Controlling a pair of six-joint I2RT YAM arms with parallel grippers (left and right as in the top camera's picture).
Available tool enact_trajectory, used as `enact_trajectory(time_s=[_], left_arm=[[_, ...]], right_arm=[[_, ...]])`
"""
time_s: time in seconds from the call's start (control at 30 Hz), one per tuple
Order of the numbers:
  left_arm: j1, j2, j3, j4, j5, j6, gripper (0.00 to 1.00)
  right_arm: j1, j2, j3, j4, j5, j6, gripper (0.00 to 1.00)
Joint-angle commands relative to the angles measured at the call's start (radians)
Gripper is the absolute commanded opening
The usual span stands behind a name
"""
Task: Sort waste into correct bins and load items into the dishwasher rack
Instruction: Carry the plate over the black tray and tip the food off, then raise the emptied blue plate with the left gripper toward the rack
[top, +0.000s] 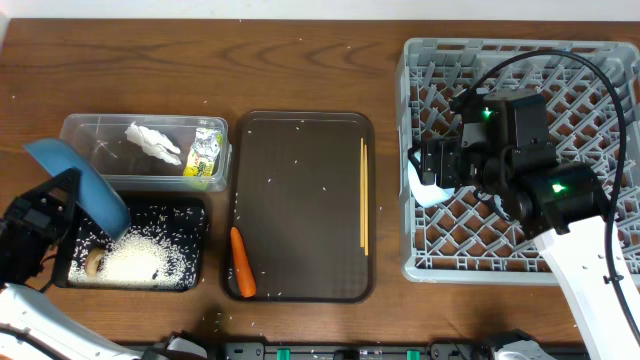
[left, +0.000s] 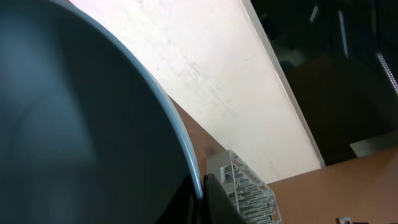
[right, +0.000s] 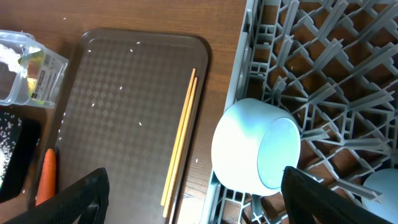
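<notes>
The blue plate (left: 74, 124) fills my left view, clamped in my left jaws and tilted over the black tray (top: 195, 215) at lower left. My right jaws gape over the rack (right: 348, 74), at its left edge. The chopsticks (top: 364, 195) lie left of them, lengthwise up-frame, nearer this arm.

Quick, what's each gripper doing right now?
Left gripper: closed on the blue plate, tilted over the black tray.
Right gripper: open, over the light-blue cup lying in the rack.
</notes>
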Motion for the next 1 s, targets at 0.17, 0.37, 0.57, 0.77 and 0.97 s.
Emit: enact_trajectory(time_s=[0.17,0.37,0.57,0.77,0.97], left_arm=[[-0.203,-0.011,0.003,0.121,0.106,0.007,0.06],[-0.562,-0.011,0.003,0.506,-0.003,-0.281,0.06],[-0.937,0.042,0.003,1.113,-0.219,-0.606,0.06],[-1.204,0.217,0.003,1.509,-0.423,-0.764,0.06],[-1.404,0.486,0.006,1.931,-0.712,-0.976,0.06]], right_arm=[[0.003,0.002,0.014,0.019,0.013,0.037,0.82],[-0.122,-0.055,0.053,0.039,0.013,0.109,0.82],[-0.277,-0.145,0.06,0.016,0.012,0.187,0.84],[-0.363,-0.197,0.06,-0.044,0.013,0.188,0.84],[-0.425,-0.2,0.06,-0.062,0.013,0.207,0.84]])
